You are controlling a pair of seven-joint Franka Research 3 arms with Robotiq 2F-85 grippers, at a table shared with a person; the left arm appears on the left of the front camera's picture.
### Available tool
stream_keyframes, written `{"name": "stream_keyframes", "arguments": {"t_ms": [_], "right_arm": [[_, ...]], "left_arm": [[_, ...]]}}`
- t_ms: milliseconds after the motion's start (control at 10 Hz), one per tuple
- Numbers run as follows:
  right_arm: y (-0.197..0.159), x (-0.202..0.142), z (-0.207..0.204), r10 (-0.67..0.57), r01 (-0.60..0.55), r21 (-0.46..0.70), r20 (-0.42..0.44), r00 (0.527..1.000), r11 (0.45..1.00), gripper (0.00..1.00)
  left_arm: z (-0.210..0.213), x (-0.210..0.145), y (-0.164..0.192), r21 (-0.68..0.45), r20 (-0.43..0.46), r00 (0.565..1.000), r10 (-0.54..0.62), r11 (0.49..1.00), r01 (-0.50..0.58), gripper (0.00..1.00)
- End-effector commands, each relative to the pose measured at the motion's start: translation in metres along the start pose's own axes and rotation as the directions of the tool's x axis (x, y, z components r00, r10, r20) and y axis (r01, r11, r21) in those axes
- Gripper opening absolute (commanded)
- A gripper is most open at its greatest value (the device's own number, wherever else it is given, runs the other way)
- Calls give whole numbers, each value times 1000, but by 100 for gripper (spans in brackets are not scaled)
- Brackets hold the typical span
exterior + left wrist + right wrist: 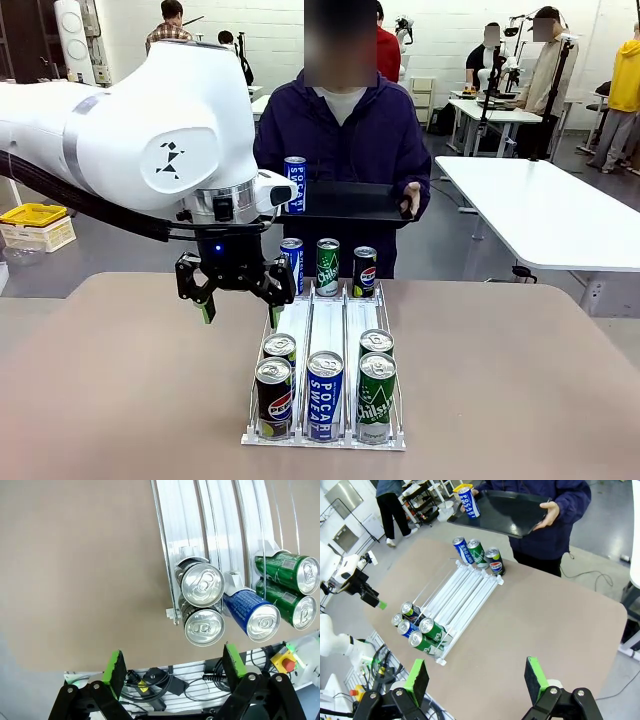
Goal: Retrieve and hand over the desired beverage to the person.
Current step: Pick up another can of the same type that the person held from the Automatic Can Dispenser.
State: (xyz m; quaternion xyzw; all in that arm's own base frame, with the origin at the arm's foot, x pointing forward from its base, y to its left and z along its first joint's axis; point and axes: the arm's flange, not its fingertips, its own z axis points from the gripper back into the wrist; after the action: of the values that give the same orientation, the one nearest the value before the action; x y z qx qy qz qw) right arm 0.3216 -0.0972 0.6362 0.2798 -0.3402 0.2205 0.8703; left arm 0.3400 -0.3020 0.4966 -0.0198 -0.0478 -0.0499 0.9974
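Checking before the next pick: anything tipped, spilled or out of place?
Nothing stands out: cans in the rack stand upright, the blue can on the tray too, no spill on the table.

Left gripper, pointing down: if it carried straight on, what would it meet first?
Most likely bare table just left of the can rack. The open left gripper hangs beside the rack's side rail; depth is unclear, so its nearer finger might clip that rail.
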Motion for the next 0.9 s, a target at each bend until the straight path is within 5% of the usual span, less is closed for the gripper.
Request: {"name": "stream_keyframes", "arguments": {"t_ms": [0, 800], "right_arm": [[-2, 2, -1, 11, -11, 34, 21, 1000, 999, 100], [-2, 2, -1, 11, -11, 34, 21, 1000, 999, 100]], "left_arm": [[-2, 0, 2, 5, 16, 1000, 5, 1000, -5, 100], [-44, -12, -27, 15, -54, 995, -82, 996, 83, 100]]}}
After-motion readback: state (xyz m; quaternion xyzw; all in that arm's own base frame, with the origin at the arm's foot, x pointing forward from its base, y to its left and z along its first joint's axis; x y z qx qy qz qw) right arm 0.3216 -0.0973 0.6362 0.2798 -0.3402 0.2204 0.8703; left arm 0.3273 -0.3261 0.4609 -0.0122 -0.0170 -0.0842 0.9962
